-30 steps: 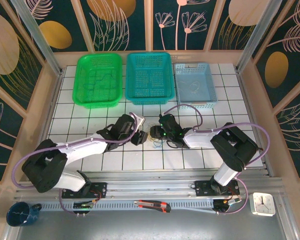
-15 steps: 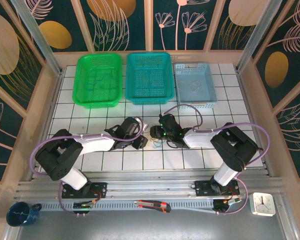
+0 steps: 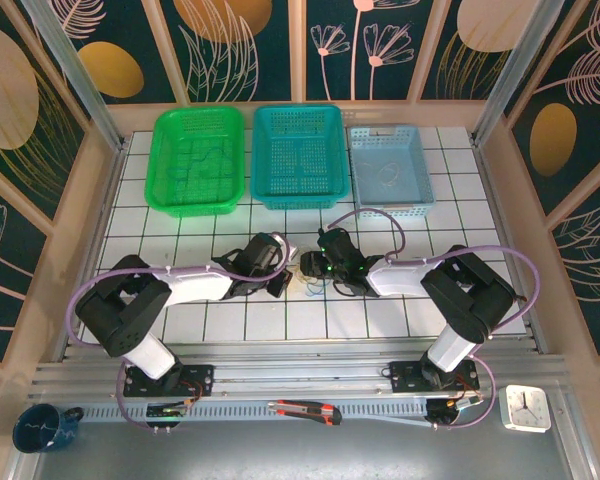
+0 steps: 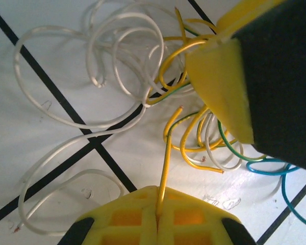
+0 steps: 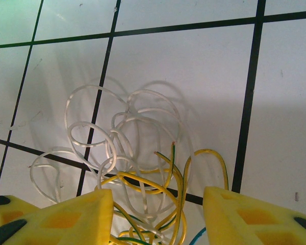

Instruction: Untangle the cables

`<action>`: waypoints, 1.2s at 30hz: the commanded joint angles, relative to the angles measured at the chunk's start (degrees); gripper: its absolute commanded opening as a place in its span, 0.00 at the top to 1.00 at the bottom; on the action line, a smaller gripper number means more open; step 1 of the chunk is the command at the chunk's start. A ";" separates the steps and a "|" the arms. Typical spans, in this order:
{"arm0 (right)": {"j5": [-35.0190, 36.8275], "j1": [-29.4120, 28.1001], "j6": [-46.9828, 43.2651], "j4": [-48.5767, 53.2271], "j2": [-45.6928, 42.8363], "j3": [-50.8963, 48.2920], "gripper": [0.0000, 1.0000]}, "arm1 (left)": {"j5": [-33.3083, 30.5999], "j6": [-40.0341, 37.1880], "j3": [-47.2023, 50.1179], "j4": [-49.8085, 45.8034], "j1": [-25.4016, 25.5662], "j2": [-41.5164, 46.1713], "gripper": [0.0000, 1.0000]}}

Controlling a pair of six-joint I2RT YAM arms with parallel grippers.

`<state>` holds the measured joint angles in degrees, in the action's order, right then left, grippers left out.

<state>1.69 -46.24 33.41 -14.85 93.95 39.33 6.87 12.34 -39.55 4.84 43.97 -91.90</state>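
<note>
From above you cannot tell the cables (image 3: 310, 283) strand from strand, too small, your left gripper (image 4: 157, 204) hides the yellow wire (image 4: 166, 158) end between closed jaws, blue wire (image 4: 275, 168) runs off the left wrist view's right edge, tangle's lower loops cut off at the right wrist view's bottom edge

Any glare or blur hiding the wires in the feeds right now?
Left wrist: yellow wire crisp, mild sheen on the tile by the blue wire. Right wrist: white wires sharp, soft shadows, no glare. Top external: tangle tiny, hard to resolve.
</note>
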 commanded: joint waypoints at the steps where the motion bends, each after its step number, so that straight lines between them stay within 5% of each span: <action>1: 1.72 -0.25 -0.12 -0.73 0.32 -0.48 0.51 | -0.91 0.61 -1.98 -0.28 0.35 3.69 1.00; 17: 1.78 -0.08 0.25 -1.13 1.15 -1.80 0.50 | 0.55 6.98 -8.72 -0.64 0.28 19.89 1.00; 36: 3.92 3.57 -4.98 7.46 -15.73 -4.27 0.50 | -0.25 8.40 -8.66 0.78 0.33 18.66 1.00</action>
<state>3.53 -43.29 30.46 -10.48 81.25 36.03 6.98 19.81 -49.23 3.66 43.94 -72.36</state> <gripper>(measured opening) 0.497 0.049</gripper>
